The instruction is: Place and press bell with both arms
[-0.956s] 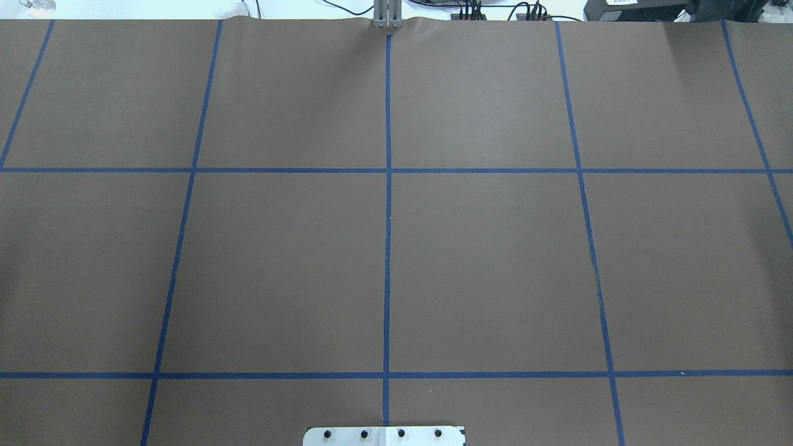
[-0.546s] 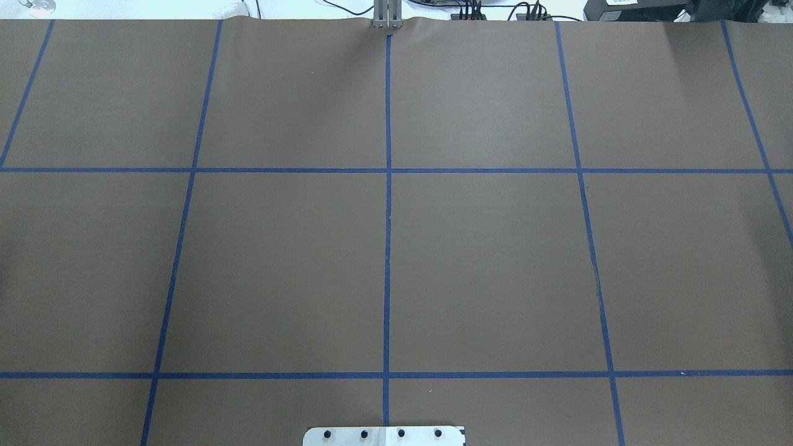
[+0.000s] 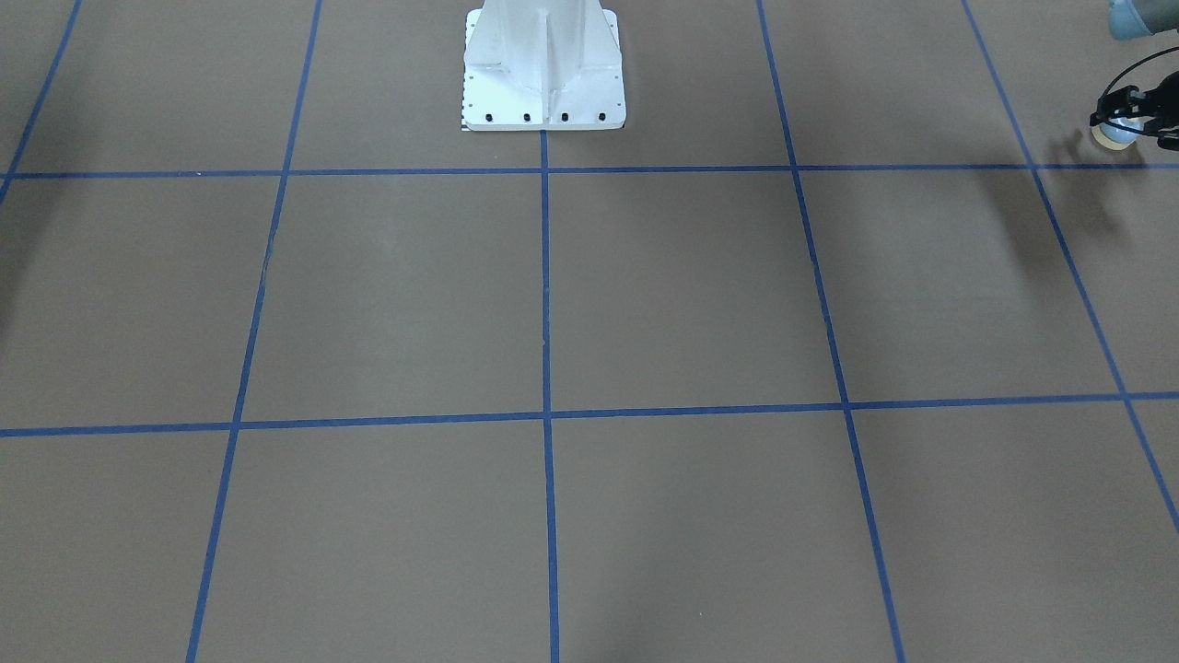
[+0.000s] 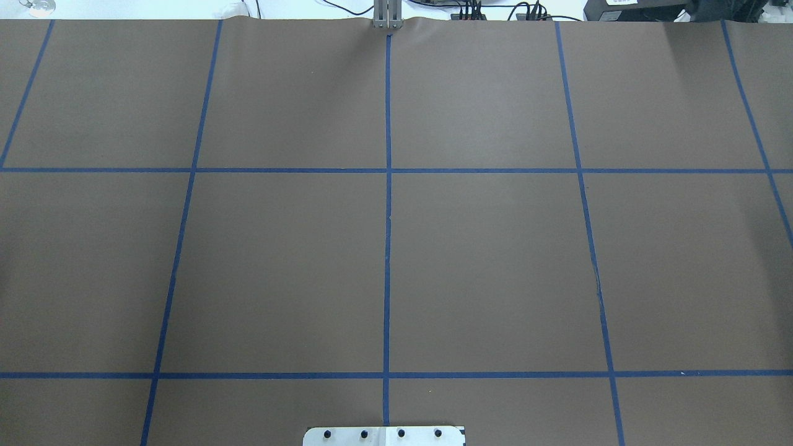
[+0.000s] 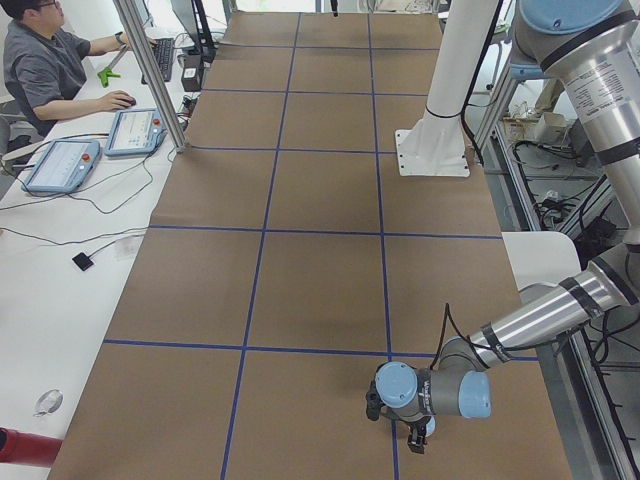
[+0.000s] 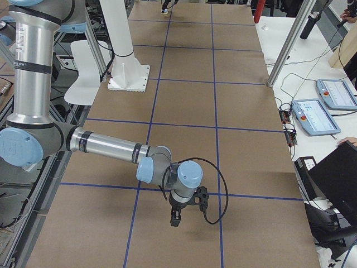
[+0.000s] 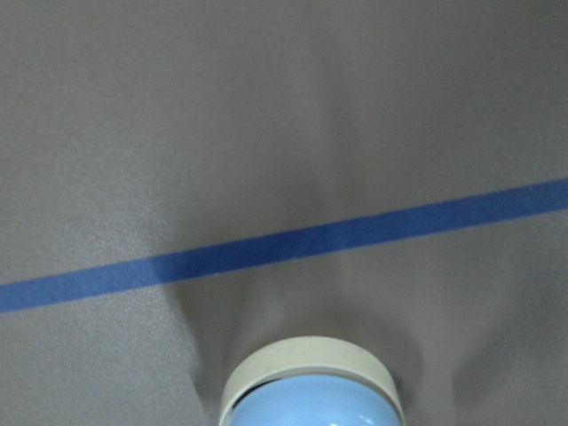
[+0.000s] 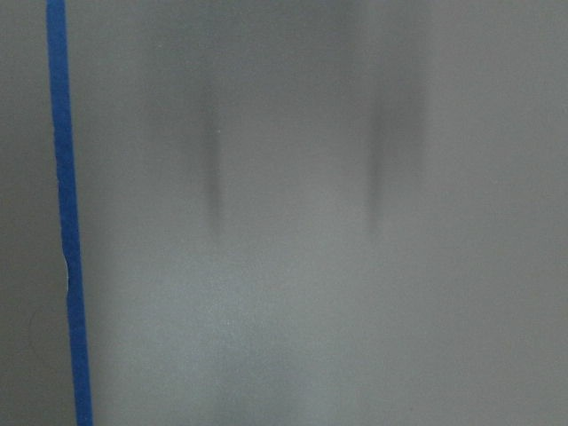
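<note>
The bell (image 3: 1113, 134), light blue with a cream base ring, sits under my open left gripper (image 3: 1126, 124) at the far right edge of the front view, on the brown mat. The left wrist view shows its blue dome and cream ring (image 7: 311, 390) below a blue tape line; the fingers are out of that view. In the left side view my left gripper (image 5: 405, 425) hangs low over the mat's near end. My right gripper (image 6: 174, 219) points down over the mat in the right side view; it is open. The overhead view shows neither arm.
The white pedestal base (image 3: 543, 64) stands at the robot's edge of the brown mat (image 4: 495, 260), which has a grid of blue tape. An operator (image 5: 50, 60) sits at a side table with tablets (image 5: 140, 130). A pole (image 6: 287, 44) stands by the mat's far edge.
</note>
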